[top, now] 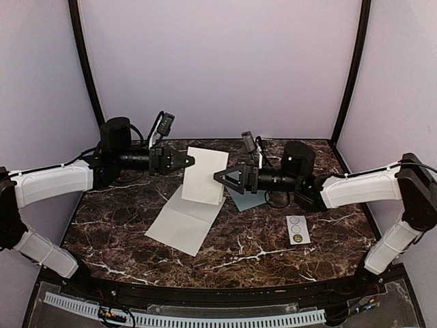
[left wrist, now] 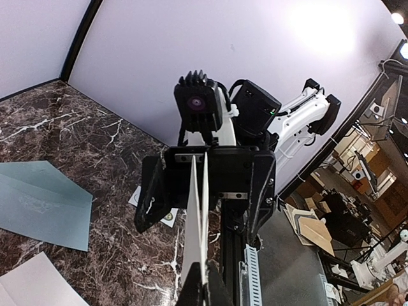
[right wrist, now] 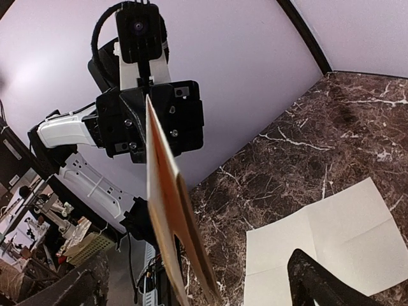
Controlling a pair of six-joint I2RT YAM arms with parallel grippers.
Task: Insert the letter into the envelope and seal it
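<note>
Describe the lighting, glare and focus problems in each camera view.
Top external: evenly lit and sharp, though the corner posts bow from the lens. Left wrist: blown-out glare on the wall at upper right; the letter shows edge-on. Right wrist: the letter's near edge is smeared out of focus and tinted orange, and the fingers are dark and soft.

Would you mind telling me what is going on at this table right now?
The left end effector is shut on one edge of the letter, holding it up clear of the table. The right end effector stands open around the opposite edge. The envelope lies flat nearby, not yet filled.
</note>
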